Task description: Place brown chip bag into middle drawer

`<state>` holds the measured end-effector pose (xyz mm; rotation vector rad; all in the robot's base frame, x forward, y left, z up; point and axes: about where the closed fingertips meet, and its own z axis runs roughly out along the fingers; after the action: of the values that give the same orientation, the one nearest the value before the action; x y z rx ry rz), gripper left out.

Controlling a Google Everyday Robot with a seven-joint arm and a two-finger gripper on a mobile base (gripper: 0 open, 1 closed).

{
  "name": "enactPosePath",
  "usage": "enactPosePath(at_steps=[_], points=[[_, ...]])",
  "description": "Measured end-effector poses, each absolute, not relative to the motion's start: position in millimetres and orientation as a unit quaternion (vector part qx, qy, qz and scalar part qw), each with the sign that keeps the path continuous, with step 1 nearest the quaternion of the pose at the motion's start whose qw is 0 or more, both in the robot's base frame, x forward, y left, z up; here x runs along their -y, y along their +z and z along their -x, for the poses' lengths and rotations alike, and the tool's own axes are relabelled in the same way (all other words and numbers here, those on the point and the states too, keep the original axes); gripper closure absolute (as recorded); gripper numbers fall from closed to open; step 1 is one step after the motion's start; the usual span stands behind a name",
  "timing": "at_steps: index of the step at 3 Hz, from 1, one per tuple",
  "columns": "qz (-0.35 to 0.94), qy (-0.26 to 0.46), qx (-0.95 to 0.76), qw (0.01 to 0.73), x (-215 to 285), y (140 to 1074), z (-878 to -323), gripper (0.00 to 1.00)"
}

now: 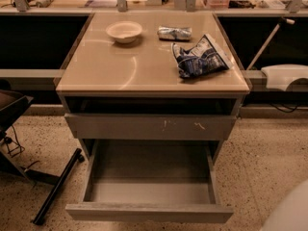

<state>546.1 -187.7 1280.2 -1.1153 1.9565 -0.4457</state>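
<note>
Camera view: looks down on a tan tabletop (144, 66) filling the upper middle of the frame. Carries a pale bowl (124, 31) toward the upper left, a silver packet (174, 32) lying right of it near the back edge, and a crumpled blue-and-white bag (199, 59) at the right side, in front of the packet and just apart from it.

Below the tabletop, shows a dark open slot, then a shut grey front (149, 127) with pale scratch marks right of its middle. Under that, at lower centre, has the drawer (149, 213) pulled far out toward the bottom edge, plain grey panel nearest, grey inner floor in plain sight.

Shows no brown bag, neither on the tabletop nor in the drawer. Leaves the end effector outside the frame, so cannot tell how far open or whether holding anything.

At the lower right corner, catches a white curved shape (291, 213); at the right edge, a white flat thing (286, 75) about level with the tabletop. On the speckled floor (264, 153) at lower left, a black bar (57, 186) lying aslant.
</note>
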Motion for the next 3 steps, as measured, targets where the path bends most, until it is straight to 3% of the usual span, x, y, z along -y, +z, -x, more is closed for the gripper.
enactPosePath(at_steps=[2,3], points=[[0.431,-0.205,-0.761,0.439,179.4,1301.0,-560.9,1.0],[0.442,-0.161,-0.742,0.478,181.3,1308.9,-534.0,1.0]])
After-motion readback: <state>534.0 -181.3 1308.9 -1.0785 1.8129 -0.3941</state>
